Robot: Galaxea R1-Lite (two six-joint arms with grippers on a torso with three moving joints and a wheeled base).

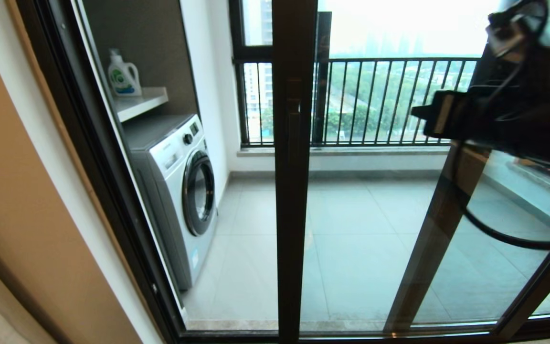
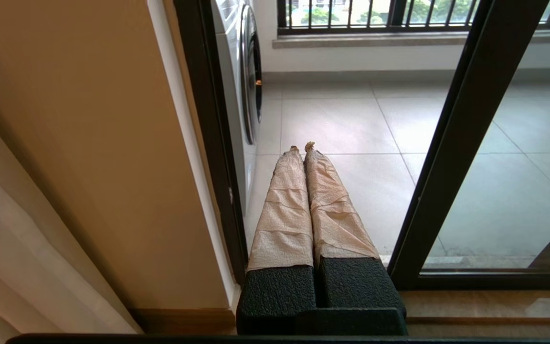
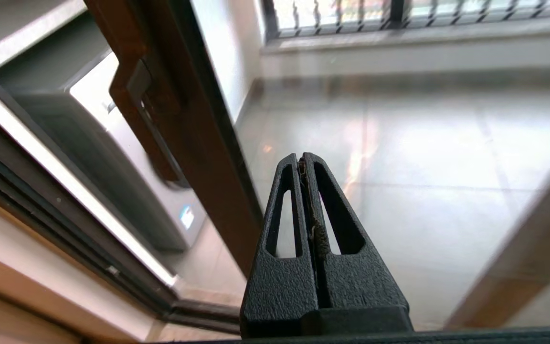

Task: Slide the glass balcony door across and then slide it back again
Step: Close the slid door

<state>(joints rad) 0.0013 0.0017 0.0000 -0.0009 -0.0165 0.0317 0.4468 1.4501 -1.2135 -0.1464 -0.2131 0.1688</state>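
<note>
The glass balcony door [image 1: 294, 215] shows its dark-brown edge upright mid-view, with the bar handle [image 1: 294, 119] on it. Left of the upright the doorway stands open to the balcony. My right gripper [image 1: 423, 114] is raised to the right of the upright, in front of the pane. In the right wrist view it [image 3: 302, 160] is shut and empty, apart from the handle [image 3: 134, 114] and the upright [image 3: 194, 157]. My left gripper [image 2: 302, 149] is low and shut, its fingers wrapped in beige tape. It points through the gap beside the door upright [image 2: 451, 157] and touches nothing.
A white washing machine [image 1: 179, 191] stands on the balcony's left, under a shelf with a detergent bottle [image 1: 123, 76]. A black barred railing [image 1: 375, 100] runs along the far window. A tan wall [image 1: 17, 191] flanks the frame. Another brown upright [image 1: 428, 248] stands right.
</note>
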